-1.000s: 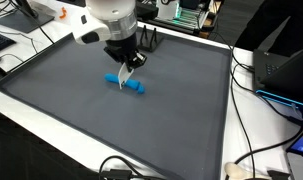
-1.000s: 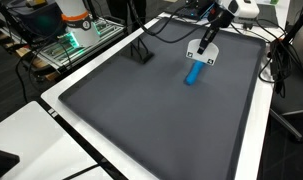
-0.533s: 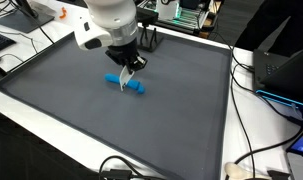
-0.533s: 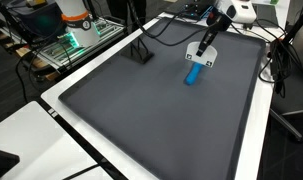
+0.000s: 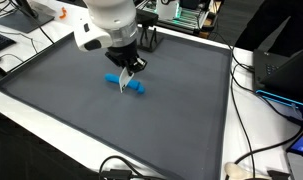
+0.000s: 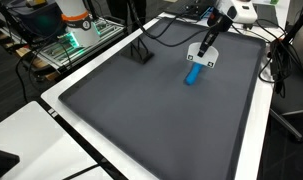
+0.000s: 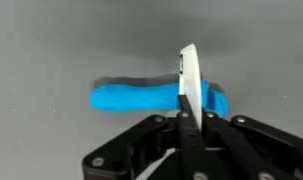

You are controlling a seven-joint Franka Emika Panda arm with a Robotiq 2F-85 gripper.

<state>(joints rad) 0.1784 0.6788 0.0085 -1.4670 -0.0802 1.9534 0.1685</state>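
My fingers [image 7: 189, 120] are clenched on one thin white strip [image 7: 188, 78], upright across the one blue cylinder [image 7: 136, 98]; all the views show this pinch; both exterior views show the dark surface [image 5: 61, 110] around the cylinder.

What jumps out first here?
A bright blue roll lies on the dark grey mat. The end effector is shut on a thin white blade, held edge-down across the roll near one end. Whether the blade touches the roll cannot be told.
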